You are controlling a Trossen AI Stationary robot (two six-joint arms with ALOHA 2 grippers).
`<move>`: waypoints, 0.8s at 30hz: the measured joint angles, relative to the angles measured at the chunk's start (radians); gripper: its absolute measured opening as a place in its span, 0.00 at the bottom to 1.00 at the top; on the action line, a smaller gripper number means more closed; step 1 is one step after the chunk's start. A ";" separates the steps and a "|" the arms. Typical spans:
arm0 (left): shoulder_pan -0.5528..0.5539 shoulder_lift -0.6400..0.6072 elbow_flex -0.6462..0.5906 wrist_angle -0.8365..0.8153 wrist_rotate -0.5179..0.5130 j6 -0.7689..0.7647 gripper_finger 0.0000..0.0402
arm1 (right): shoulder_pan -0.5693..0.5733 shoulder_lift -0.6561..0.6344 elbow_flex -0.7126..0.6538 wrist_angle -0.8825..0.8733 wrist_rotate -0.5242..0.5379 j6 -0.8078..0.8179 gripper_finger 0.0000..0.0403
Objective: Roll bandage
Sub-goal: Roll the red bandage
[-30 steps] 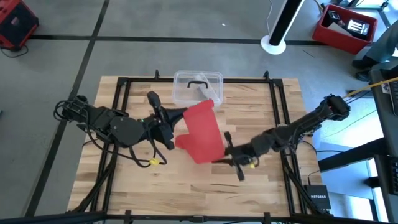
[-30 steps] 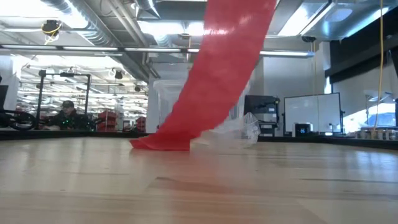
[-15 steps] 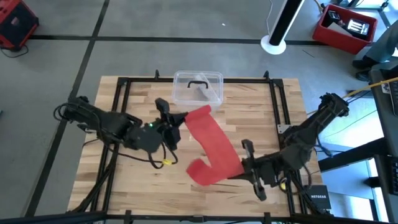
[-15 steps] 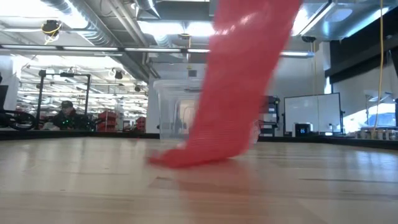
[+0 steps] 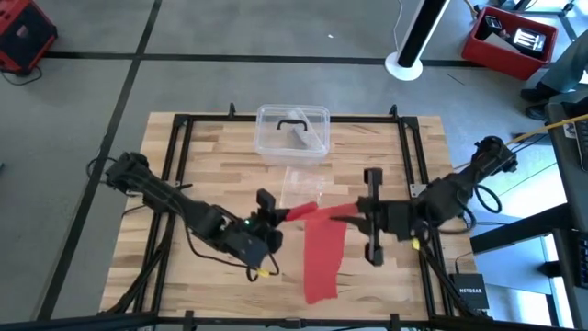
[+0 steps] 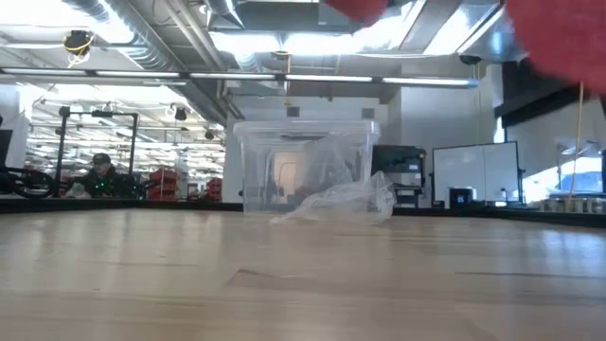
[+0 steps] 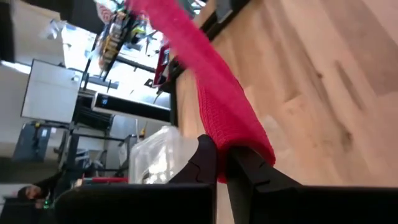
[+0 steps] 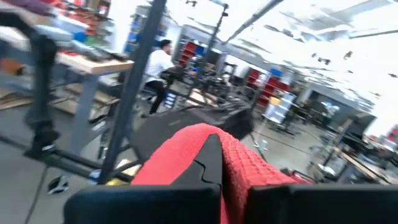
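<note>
Together, the left gripper (image 5: 283,216) and right gripper (image 5: 352,217) each pinch part of the bandage (image 5: 322,259), fingers clamped tight, above the table (image 5: 386,147).

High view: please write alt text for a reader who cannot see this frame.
Seen from above, the left gripper and right gripper each pinch part of a red bandage, which hangs down between them over a wooden table. A clear plastic box sits at the far edge, crumpled clear plastic in front of it.
</note>
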 joint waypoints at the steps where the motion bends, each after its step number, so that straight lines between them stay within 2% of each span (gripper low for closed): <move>1: -0.006 0.014 -0.002 0.003 0.000 -0.001 0.01 | -0.016 0.000 0.000 0.000 0.004 0.008 0.00; 7: -0.032 0.090 -0.012 0.003 0.008 -0.001 0.01 | -0.081 0.001 0.000 0.022 0.084 0.014 0.00; 11: -0.047 0.130 -0.012 0.030 0.044 -0.009 0.01 | -0.140 0.001 0.000 0.034 0.088 0.049 0.00; 15: -0.063 0.168 -0.013 0.107 0.045 0.051 0.01 | -0.219 0.003 -0.001 0.024 0.089 0.146 0.01; 20: -0.069 0.211 -0.013 0.196 0.045 0.085 0.01 | -0.313 0.003 -0.001 -0.036 0.085 0.229 0.01; 24: -0.076 0.238 -0.013 0.231 0.047 0.099 0.00 | -0.403 0.003 -0.006 -0.160 0.072 0.316 0.01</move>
